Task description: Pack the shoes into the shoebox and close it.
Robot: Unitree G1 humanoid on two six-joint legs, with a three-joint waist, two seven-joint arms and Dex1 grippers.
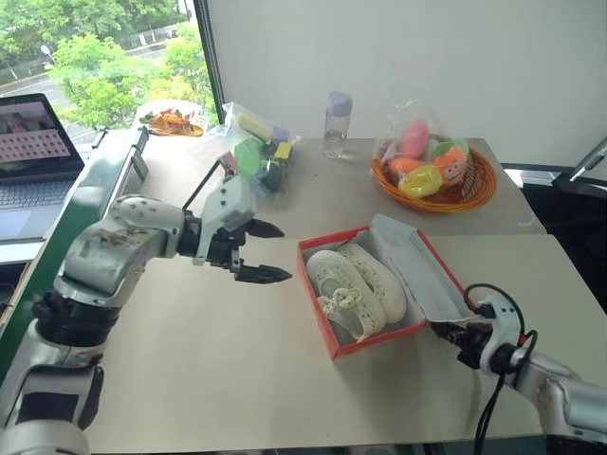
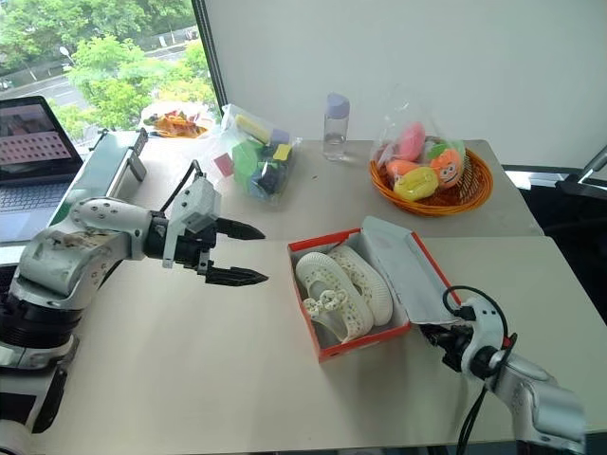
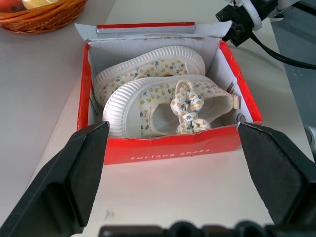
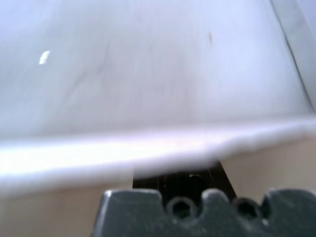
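— Beige counter (image 1: 237, 370) under a white wall, with a window and green trees off to your left. Where does your shoebox sit?

— Your shoebox (image 1: 322, 303) lies right of centre on the counter, its long axis slanting from far-left to near-right. You can see its red-orange walls, pale inside, and the lid (image 1: 417, 265) hanging open along the right long side.

— And the shoes?

— Your shoes (image 1: 356, 284) lie side by side inside the box, running along its length, cream with ribbed soles, a small flower print and a bow.

— Your pincers?

— Your left pincer (image 1: 258, 251) hovers above the counter left of the box, fingers spread wide, pointing towards it. Your right pincer (image 1: 453, 332) is closed at the near right corner, by the lid's edge; whether it touches the lid you cannot tell.

— What stands behind?

— You have an orange basket (image 1: 479, 194) of toys, a clear bottle (image 1: 336, 125), a bag of blocks (image 1: 261, 156) and a laptop (image 1: 28, 152) far left.
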